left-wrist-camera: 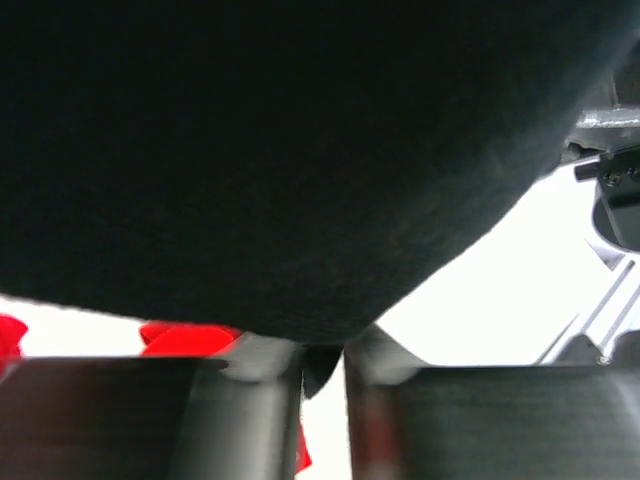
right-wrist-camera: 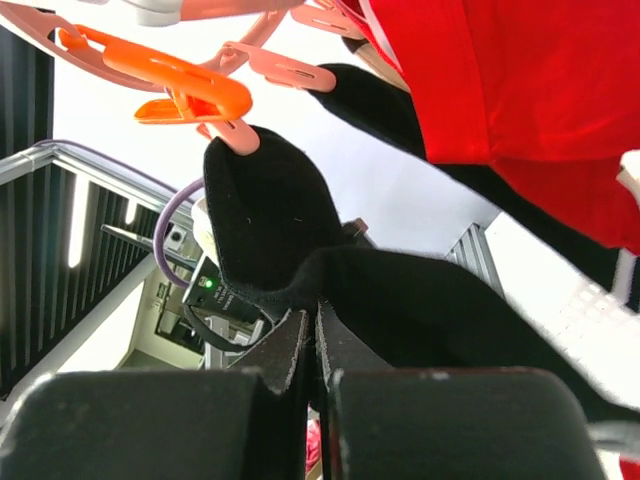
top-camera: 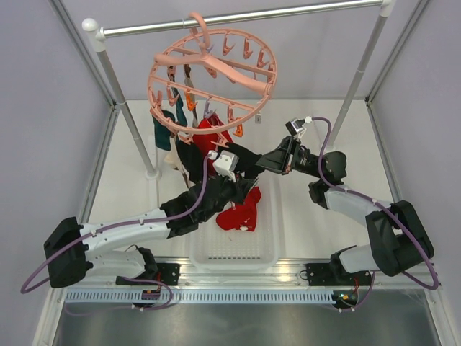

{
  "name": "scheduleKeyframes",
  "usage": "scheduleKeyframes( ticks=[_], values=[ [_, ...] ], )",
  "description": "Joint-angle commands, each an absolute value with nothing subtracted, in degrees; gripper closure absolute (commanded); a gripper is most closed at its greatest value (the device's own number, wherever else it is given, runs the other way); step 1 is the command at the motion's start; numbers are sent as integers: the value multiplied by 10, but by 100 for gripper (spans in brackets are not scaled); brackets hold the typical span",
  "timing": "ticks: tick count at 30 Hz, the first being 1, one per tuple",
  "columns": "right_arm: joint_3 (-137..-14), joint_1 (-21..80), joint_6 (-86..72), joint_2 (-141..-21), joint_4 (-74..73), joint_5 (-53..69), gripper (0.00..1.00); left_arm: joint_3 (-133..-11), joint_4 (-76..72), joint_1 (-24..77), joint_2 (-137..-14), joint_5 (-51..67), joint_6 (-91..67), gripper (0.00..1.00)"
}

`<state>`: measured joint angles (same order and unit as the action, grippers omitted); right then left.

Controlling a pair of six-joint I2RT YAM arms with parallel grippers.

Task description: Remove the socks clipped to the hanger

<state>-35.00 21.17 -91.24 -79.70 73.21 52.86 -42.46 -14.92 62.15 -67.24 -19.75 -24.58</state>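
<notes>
In the top view the salmon-pink plastic hanger [top-camera: 238,73], a spoked ring fringed with small clips, is hooked on the metal rail [top-camera: 288,12] at 12 o'clock. The task is judged partly done. Red socks [top-camera: 241,213] lie limp in the white lattice basket [top-camera: 238,251] on the pale tabletop [top-camera: 324,130] at 6 o'clock. A teal sock [top-camera: 163,131], a red sock [top-camera: 214,133] and a black sock [top-camera: 191,169] are seen hanging from the ring's 7 o'clock side, so several are left to be unclipped. The left arm [top-camera: 122,231] and the right arm [top-camera: 353,202] are both reached in beneath the ring. In the left wrist view the upper frame is filled by matte, finely knitted black fabric. The left claw [left-wrist-camera: 322,370] is seen narrow at 6 o'clock with a tuck of the black sock caught in its gap, and a grip is judged likely. A patch of red is glimpsed at 8 o'clock. In the right wrist view the right claw [right-wrist-camera: 315,335] is closed tight at 6 o'clock on soft black sock fabric. The upper end of that fabric is pinched at 10 o'clock by a pink clip [right-wrist-camera: 235,140]. A glossy orange clip [right-wrist-camera: 190,95] is set just above it, and smooth red sock fabric is draped at 2 o'clock.
</notes>
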Motion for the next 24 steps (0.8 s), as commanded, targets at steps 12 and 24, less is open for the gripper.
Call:
scheduleKeyframes(
  ticks=[12, 24],
  values=[
    [-419, 250, -450, -621, 269, 428, 47, -484, -128, 644, -733, -218, -244, 98],
    [-511, 308, -259, -534, 91, 231, 33, -546, -85, 645, -826, -173, -289, 98]
  ],
)
